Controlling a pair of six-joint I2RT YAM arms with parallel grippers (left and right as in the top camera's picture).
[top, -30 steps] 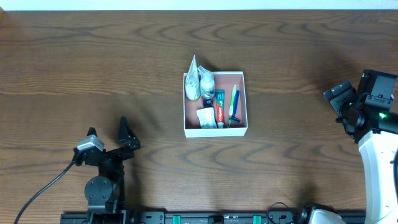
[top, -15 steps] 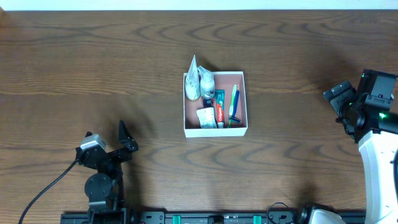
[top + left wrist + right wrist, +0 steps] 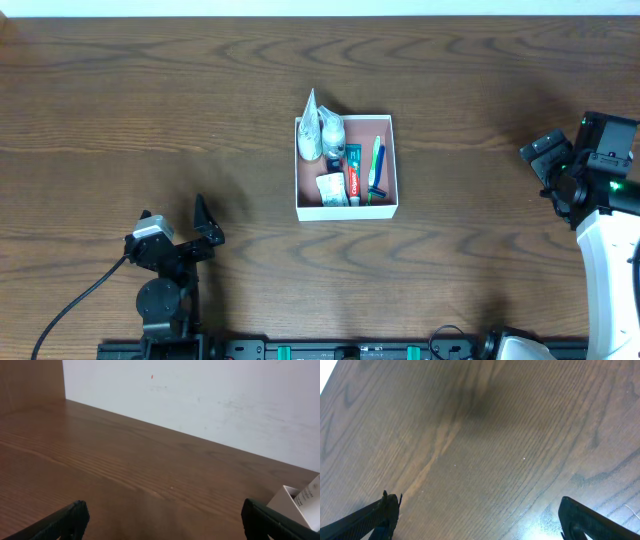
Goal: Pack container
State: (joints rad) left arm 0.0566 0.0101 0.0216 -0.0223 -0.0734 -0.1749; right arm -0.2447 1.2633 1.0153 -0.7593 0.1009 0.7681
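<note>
The container [image 3: 392,205] is a shallow square box with thin white walls and a pinkish-brown inside, at the table's middle. It holds a white tube, a white bottle, a red-and-white toothpaste, a green toothbrush and a blue razor. A corner of it shows at the right edge of the left wrist view [image 3: 287,500]. My left gripper [image 3: 178,222] is open and empty near the front left, well apart from the container; its fingers frame bare wood [image 3: 162,520]. My right gripper [image 3: 545,160] is open and empty at the far right over bare wood [image 3: 480,515].
The dark wooden table [image 3: 150,90] runs to a white wall at the back [image 3: 200,395]. A black cable [image 3: 70,300] trails from the left arm's wrist toward the front edge.
My left gripper has turned a little. The right arm and the container's contents have not moved.
</note>
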